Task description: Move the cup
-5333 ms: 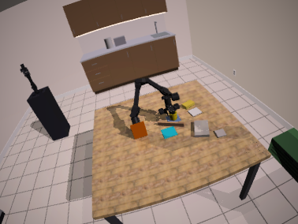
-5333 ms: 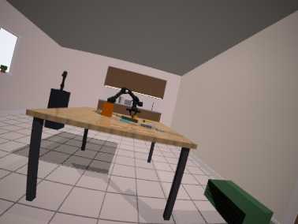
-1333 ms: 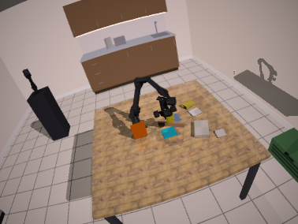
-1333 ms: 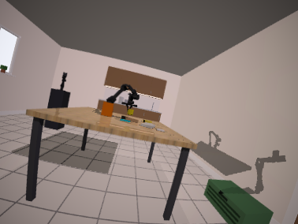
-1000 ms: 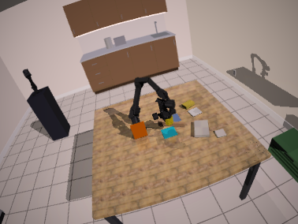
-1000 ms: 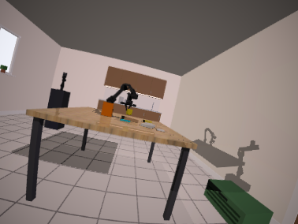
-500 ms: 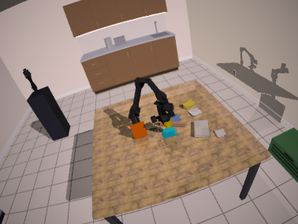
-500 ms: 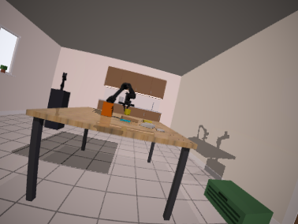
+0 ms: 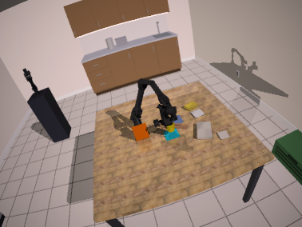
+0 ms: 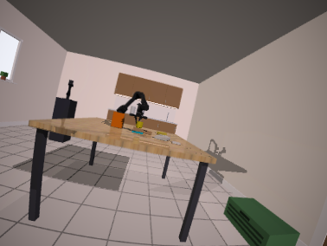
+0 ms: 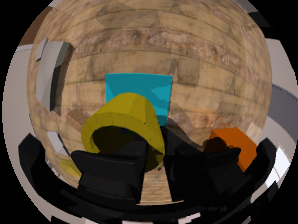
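The yellow cup (image 9: 171,127) (image 10: 139,125) (image 11: 131,107) is between the fingers of my gripper (image 9: 169,121) (image 10: 138,119) (image 11: 154,129), which is shut on its wall. The cup hangs a little above the table, over or close to the back part of the cyan pad (image 9: 172,136) (image 10: 137,132) (image 11: 139,83). In the wrist view its mouth faces the camera and its inside is dark; I cannot make out the marbles. The blue pad (image 9: 179,119) lies behind the cup, partly hidden by the arm.
An orange block (image 9: 141,132) (image 10: 118,119) (image 11: 234,143) stands beside the cyan pad. A grey box (image 9: 204,130) (image 10: 162,138) and a small pale tile (image 9: 223,135) lie on the other side. A yellow block (image 9: 190,105) and another pale tile (image 9: 197,113) lie farther back.
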`<state>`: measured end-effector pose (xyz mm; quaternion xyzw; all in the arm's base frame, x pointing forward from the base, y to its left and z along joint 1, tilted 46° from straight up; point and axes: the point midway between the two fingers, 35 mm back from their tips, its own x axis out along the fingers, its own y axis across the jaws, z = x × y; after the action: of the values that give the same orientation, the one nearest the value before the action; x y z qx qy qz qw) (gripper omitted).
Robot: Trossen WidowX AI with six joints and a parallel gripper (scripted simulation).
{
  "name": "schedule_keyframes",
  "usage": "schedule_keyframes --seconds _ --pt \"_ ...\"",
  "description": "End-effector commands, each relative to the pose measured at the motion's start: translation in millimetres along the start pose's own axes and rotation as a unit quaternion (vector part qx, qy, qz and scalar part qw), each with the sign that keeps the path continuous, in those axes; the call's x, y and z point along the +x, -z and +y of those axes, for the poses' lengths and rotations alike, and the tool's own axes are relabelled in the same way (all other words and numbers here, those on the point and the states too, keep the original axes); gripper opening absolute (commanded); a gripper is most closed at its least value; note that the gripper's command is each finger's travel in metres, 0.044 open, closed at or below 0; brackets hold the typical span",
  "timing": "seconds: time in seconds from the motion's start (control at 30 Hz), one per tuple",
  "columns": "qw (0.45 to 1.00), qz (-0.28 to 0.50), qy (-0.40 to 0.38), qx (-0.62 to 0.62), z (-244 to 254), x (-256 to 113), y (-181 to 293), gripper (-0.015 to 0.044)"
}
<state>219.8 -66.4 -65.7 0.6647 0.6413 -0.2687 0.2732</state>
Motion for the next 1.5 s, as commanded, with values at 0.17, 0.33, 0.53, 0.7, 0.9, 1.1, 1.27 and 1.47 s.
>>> schedule_keyframes --seconds 0.17,0.33,0.53,0.7,0.9,1.1,1.27,1.47 --pt "1.000 0.006 0.002 0.005 -2.5 18.2 1.2 0.0000" --pt "1.000 0.006 0.002 0.005 -2.9 26.0 1.5 0.0000" --pt "1.000 0.006 0.002 0.005 -3.6 35.2 2.0 0.0000" --pt "1.000 0.007 0.002 0.005 -4.4 42.5 2.6 0.0000" --pt "1.000 0.007 0.002 0.005 -4.5 43.4 2.7 0.0000" --pt "1.000 0.003 0.001 0.001 -2.2 40.4 1.5 0.0000" --pt "1.000 0.003 0.001 0.001 -2.2 40.4 1.5 0.0000" --pt "1.000 0.003 0.001 0.001 -2.2 40.4 1.5 0.0131"
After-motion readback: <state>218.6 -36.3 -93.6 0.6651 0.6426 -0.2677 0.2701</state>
